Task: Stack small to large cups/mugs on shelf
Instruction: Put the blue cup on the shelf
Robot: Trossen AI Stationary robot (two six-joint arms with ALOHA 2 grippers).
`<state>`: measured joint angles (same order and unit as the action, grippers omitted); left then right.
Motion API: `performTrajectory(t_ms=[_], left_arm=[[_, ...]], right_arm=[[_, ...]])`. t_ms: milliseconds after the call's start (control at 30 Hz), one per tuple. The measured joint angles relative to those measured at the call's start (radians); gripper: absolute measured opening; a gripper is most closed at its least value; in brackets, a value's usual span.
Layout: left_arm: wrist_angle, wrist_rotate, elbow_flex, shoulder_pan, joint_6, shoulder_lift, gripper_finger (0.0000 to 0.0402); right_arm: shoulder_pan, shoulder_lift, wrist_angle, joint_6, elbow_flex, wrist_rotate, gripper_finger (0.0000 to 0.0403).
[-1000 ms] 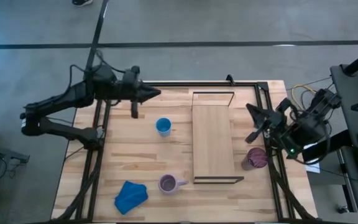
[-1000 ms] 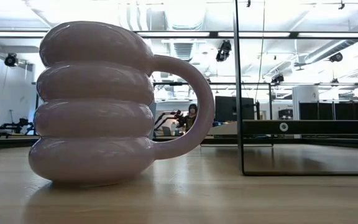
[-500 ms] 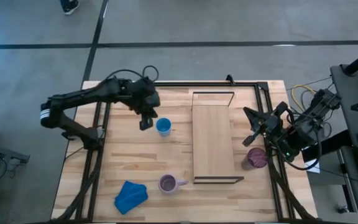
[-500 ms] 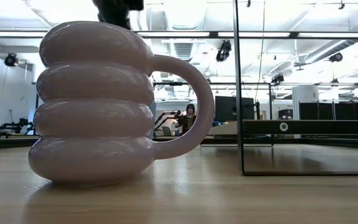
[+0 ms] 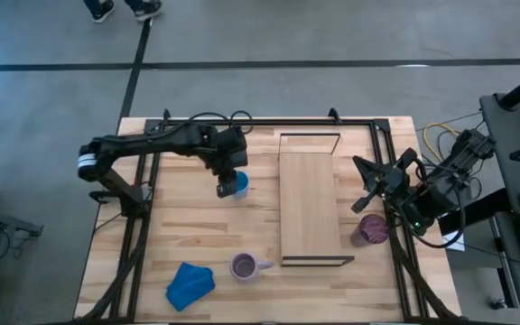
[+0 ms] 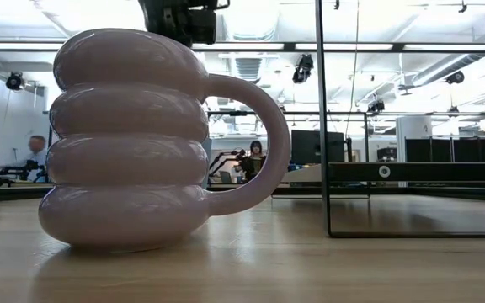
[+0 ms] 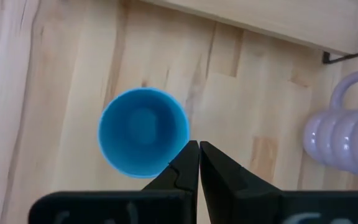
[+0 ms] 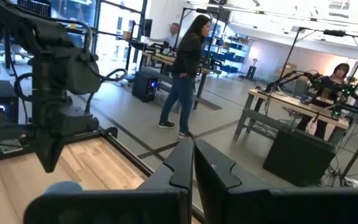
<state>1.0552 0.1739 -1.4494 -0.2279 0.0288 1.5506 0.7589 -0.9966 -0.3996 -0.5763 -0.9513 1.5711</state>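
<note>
The small blue cup stands upright on the table, left of the shelf; it shows open-topped in the left wrist view. My left gripper hovers over the cup's left rim, pointing down, its fingers shut and empty. The lilac mug stands near the front edge, its handle toward the shelf, and fills the low view. The dark purple cup stands right of the shelf. My right gripper waits shut at the right edge, just beyond the purple cup.
A blue cloth lies at the front left. The shelf's dark frame ends rise at its far and near ends. The table's black frame rails run along its sides. People move in the room beyond the table.
My left gripper has come down to a place over the blue cup, and has turned from level to pointing down. The cups and the cloth have stayed where they were.
</note>
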Motion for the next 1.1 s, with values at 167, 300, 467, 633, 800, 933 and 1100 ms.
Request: performTrajectory(t_ms=[167, 300, 467, 633, 800, 933, 1100], left_arm=[[-0.007, 0.001, 0.000, 0.001, 0.000, 0.008, 0.0000], [-0.007, 0.002, 0.000, 0.000, 0.040, 0.036, 0.0018], [-0.008, 0.004, -0.002, 0.001, 0.067, 0.087, 0.0070], [-0.052, 0.005, -0.007, 0.004, 0.112, 0.112, 0.0098], [-0.059, 0.005, -0.007, 0.006, 0.126, 0.148, 0.0100], [-0.060, 0.004, -0.007, 0.010, 0.157, 0.183, 0.0100], [-0.060, -0.007, -0.007, 0.011, 0.150, 0.214, 0.0100]], right_arm=[[0.000, 0.000, 0.000, -0.005, 0.004, 0.000, 0.0009], [0.000, 0.000, 0.000, -0.007, 0.006, 0.000, 0.0009], [0.000, 0.000, 0.000, -0.007, 0.006, 0.000, 0.0009], [0.000, 0.000, 0.001, -0.001, 0.007, 0.000, 0.0009], [0.000, 0.000, 0.001, 0.000, 0.007, 0.000, 0.0009], [0.000, 0.000, 0.001, 0.000, 0.007, 0.000, 0.0009], [0.000, 0.000, 0.001, 0.000, 0.007, 0.000, 0.0009]])
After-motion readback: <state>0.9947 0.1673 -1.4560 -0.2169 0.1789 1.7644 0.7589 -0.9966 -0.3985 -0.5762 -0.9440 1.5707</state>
